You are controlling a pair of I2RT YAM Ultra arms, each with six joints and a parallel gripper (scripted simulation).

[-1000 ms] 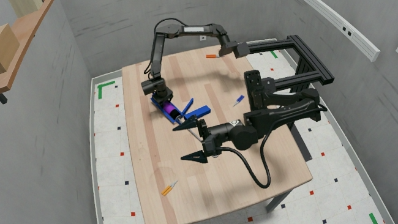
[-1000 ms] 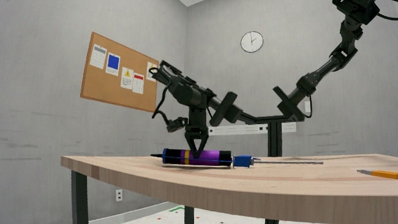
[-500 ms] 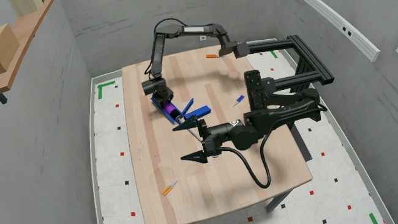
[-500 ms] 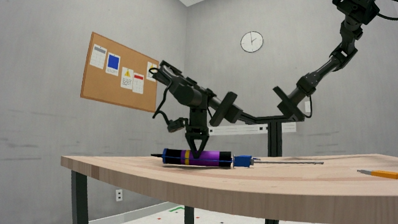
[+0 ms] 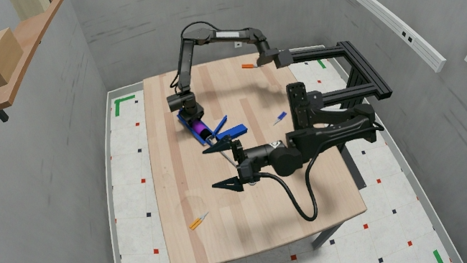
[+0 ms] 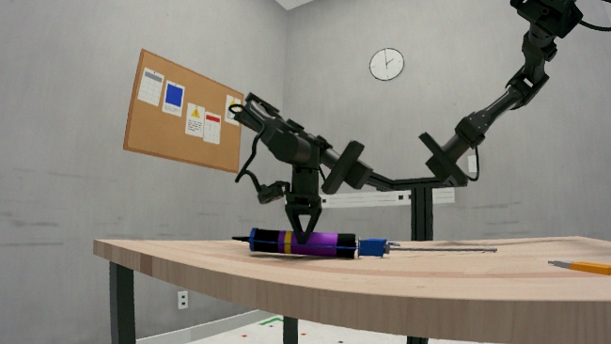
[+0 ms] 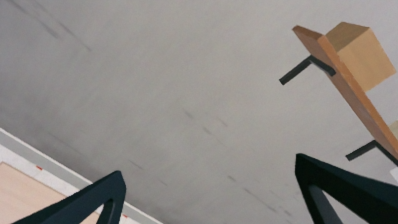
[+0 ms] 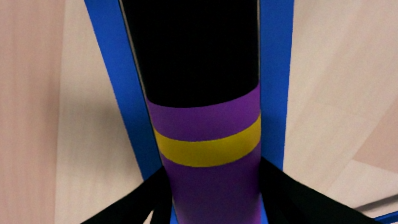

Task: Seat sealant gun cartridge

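Currently the right gripper [image 5: 192, 116] [image 6: 305, 240] [image 8: 213, 170] is part-open, clamped across the purple cartridge [image 5: 198, 126] [image 6: 324, 243] [image 8: 205, 120]. Cartridge sits between its fingertips, grip just behind the yellow band [image 6: 288, 242] [image 8: 210, 150]. It lies lengthwise in the blue sealant gun [image 5: 233, 132] [image 6: 372, 247] [image 8: 275, 75], on the table [image 5: 179, 201] [image 6: 423, 282] [image 8: 30, 100]. Black front end is at the front ring [image 6: 252, 240], nozzle [image 6: 241, 239] poking out beyond; can't tell if fully seated. Plunger rod [image 5: 228, 159] [image 6: 442, 249] sticks out the rear. Left gripper [image 5: 208, 169] [image 7: 209, 167] is wide open, holding nothing, raised above the table near the rod end.

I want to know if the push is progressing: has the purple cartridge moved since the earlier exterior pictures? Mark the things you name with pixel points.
No, the purple cartridge [image 5: 200, 127] [image 6: 324, 243] [image 8: 212, 185] keeps its place against the table's edge [image 6: 282, 277].
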